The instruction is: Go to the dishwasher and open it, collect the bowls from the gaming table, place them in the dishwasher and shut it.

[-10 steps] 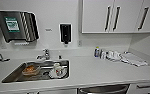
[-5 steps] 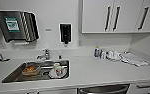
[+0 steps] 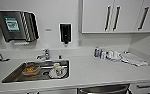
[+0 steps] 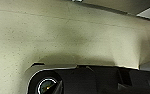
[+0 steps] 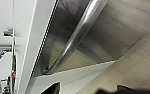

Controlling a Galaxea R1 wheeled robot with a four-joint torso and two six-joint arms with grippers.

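The robot faces a white counter [image 3: 96,72] with a sink [image 3: 38,72]; the dishwasher [image 3: 103,89], at the frame's bottom edge, shows its steel handle [image 5: 76,37] close by, likely for opening; jaw states cannot be told.
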